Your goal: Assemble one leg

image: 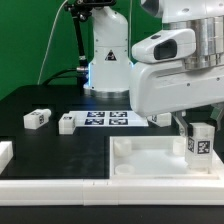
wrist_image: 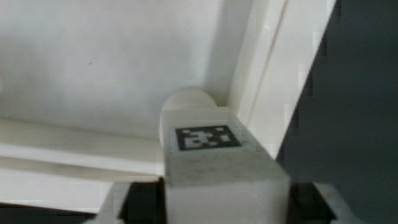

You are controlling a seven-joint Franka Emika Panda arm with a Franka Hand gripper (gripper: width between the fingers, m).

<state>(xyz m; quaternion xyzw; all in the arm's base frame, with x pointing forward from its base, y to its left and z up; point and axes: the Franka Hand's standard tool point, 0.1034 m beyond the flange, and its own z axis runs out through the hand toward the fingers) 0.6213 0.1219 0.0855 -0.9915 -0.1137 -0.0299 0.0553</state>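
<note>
Claw (image: 198, 128) is clenched on one leg (image: 201, 146), held upright w/ its tag facing out. It's at a corner of the big white tray (image: 140, 165), on the exterior view's right. Can't tell if leg touches tray. Three spare legs (image: 37, 118) lie on the black bench (image: 50, 138) nr the marker board (image: 106, 118), well apart from the claw.

The leg (image: 200, 141) looks like smooth, matt white plastic with a printed black-and-white tag on its face, the same dull white plastic as the large tray-like piece (image: 140, 170), while the table (image: 30, 95) is matt black and the arm's casing (image: 165, 45) shines — glossy white plastic.
</note>
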